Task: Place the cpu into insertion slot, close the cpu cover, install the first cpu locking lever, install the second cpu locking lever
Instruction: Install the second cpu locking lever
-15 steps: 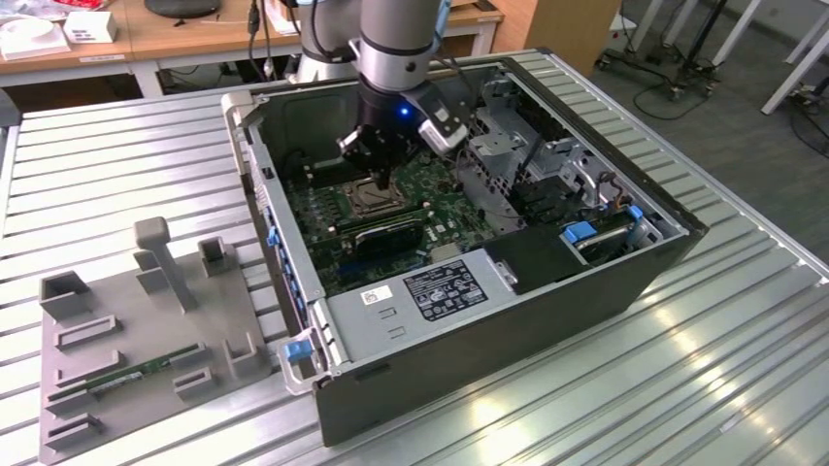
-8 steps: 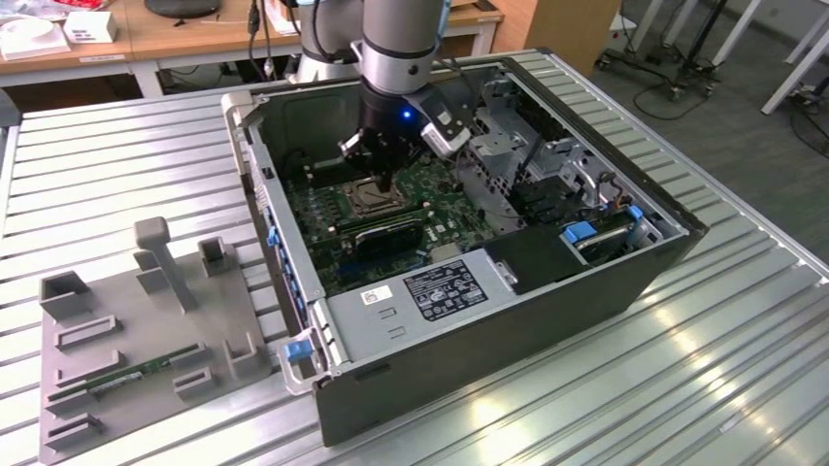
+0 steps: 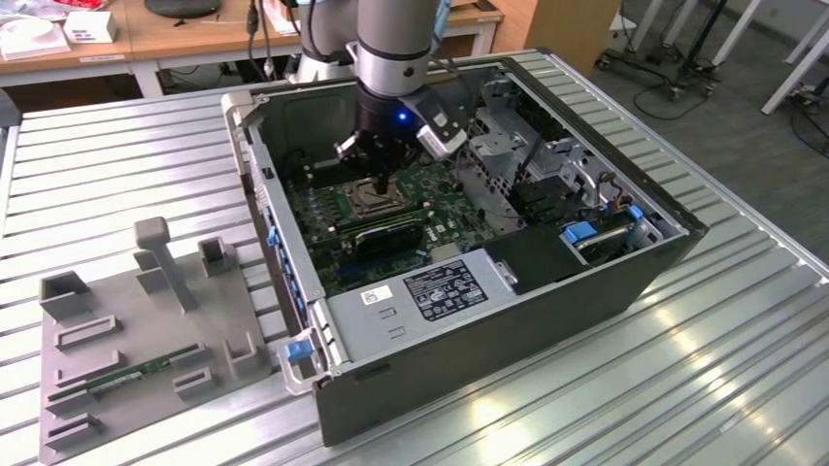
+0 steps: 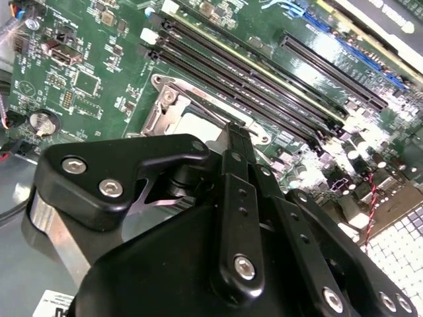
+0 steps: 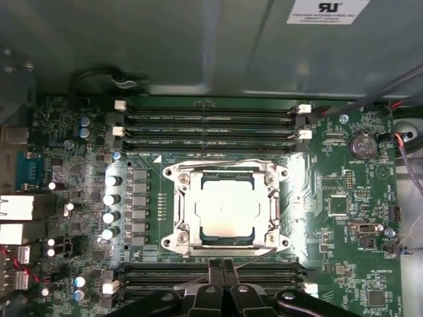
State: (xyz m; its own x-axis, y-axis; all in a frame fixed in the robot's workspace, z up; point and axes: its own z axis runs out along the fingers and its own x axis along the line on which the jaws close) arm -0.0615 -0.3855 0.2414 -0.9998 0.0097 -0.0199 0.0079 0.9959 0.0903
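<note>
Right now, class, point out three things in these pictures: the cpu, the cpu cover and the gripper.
cpu (image 5: pixel 226 209): first wrist view, middle of its silvery top.
cpu cover (image 5: pixel 187 210): first wrist view, one side bar of the metal frame around the chip.
gripper (image 5: pixel 223 267): first wrist view, where the two fingers' tips meet.

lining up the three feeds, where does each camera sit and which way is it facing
Exterior view: off the arm, high, looking down on the open computer case; arm and gripper show.
First wrist view: on the arm, looking onto the cpu under its cover; gripper fingertips show.
Second wrist view: on the arm, slanting across the board; gripper body shows.
All share the cpu.
</note>
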